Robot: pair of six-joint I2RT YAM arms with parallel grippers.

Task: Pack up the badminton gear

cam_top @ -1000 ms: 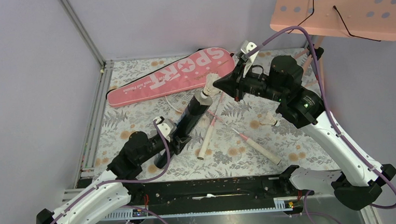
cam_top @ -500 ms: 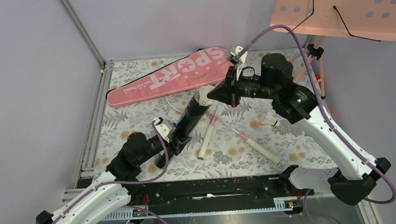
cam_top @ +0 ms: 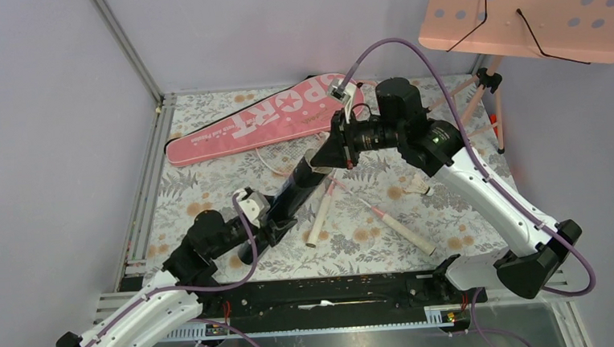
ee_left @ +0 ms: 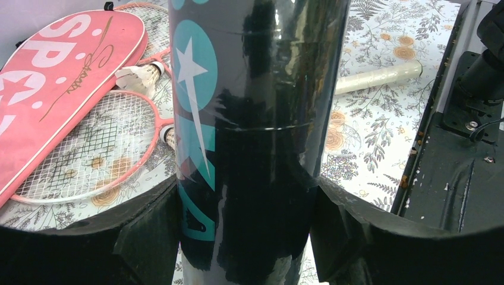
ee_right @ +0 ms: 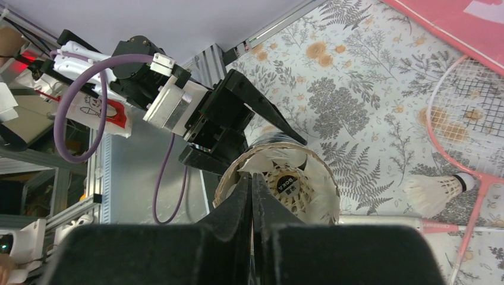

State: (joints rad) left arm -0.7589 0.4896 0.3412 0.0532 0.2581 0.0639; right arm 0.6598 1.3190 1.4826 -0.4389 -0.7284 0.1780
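Shuttlecock [ee_right: 297, 184] pinched in right fingers [ee_right: 238, 214], black tube [ee_left: 255, 119] in left fingers [ee_left: 148, 237]

Pink perforated stand [cam_top: 519, 8], floral tablecloth [cam_top: 460, 224]

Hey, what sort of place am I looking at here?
Most likely a robotics lab test cell: an aluminium frame post and plain wall fence in a floral cloth, with the left arm and right arm bolted at its near edge.
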